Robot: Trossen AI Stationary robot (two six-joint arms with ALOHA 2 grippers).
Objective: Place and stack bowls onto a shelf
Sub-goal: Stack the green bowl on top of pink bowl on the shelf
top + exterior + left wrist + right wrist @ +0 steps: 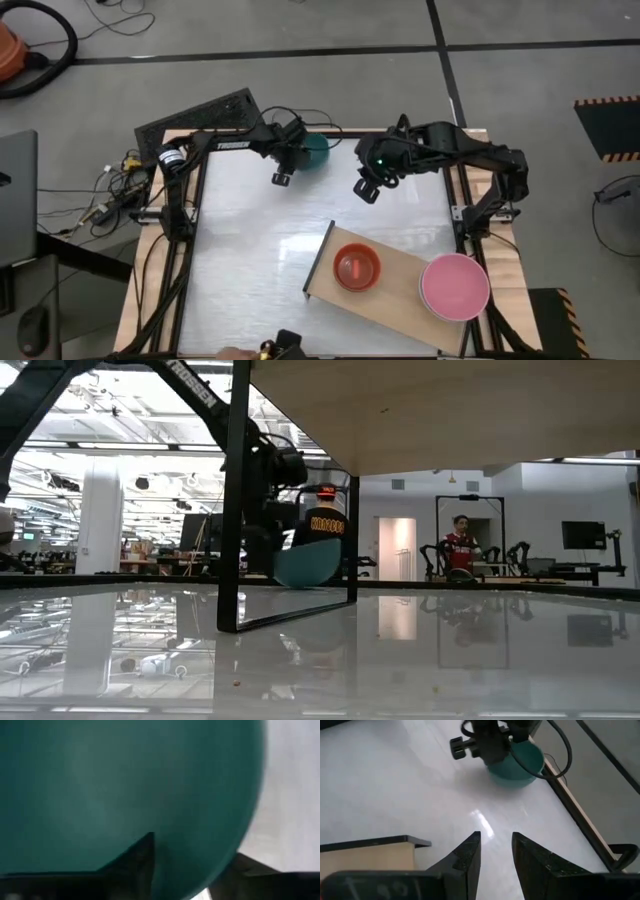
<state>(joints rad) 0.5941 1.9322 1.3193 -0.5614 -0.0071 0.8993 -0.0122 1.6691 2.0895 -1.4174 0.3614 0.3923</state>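
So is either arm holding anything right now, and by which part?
The left pincer is at the teal bowl's rim at the table's far edge, one finger inside it; a firm grip cannot be confirmed. The right pincer is open and holds nothing.

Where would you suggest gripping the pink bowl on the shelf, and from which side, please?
Grip the pink bowl by its rim, coming down from above: it sits upright and open, too wide to span. It lies at the shelf's outer end, so the right gripper seems likelier to reach it.
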